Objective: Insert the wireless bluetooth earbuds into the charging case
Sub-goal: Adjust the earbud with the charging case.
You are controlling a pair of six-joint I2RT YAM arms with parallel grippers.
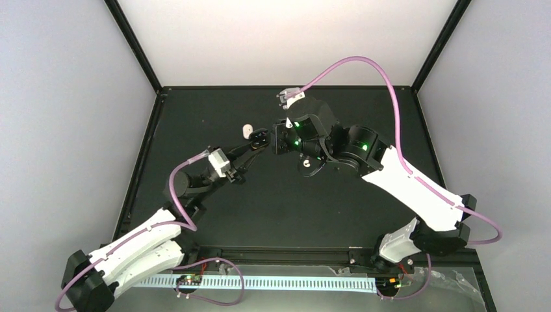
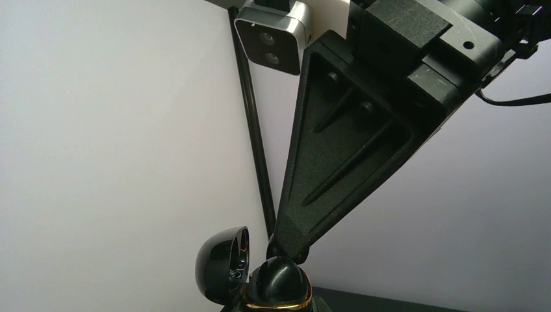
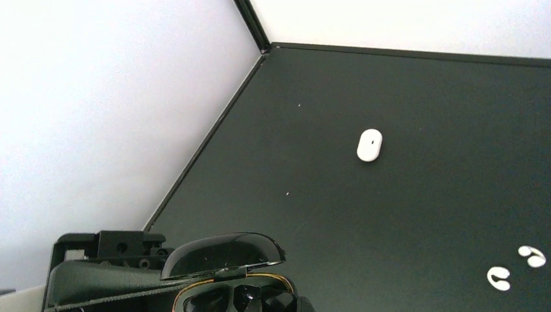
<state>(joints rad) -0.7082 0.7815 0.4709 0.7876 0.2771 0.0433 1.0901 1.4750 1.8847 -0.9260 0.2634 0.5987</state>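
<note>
You have nothing legible here: no lettering, brand, number or sign can be read on the glossy black charging case (image 3: 221, 257), the white oval pod (image 3: 369, 145) lying on the desk (image 3: 422, 208), or the grey camera module (image 2: 273, 39).

Right fingers (image 2: 338, 169) directly over open black case (image 3: 224, 257).

- A robot test cell in a lab: 2 white-and-black arms, the left arm (image 1: 140, 244) and the right arm (image 1: 416, 188), bolted at the near edge of a matte black table (image 1: 260, 208).
- Plain white panels (image 1: 286, 39) in black frame posts (image 1: 133, 42) wall it in.
- Purple cables (image 1: 360, 58) loop off the arms; a slotted cable duct (image 1: 279, 283) lines the front.
</note>
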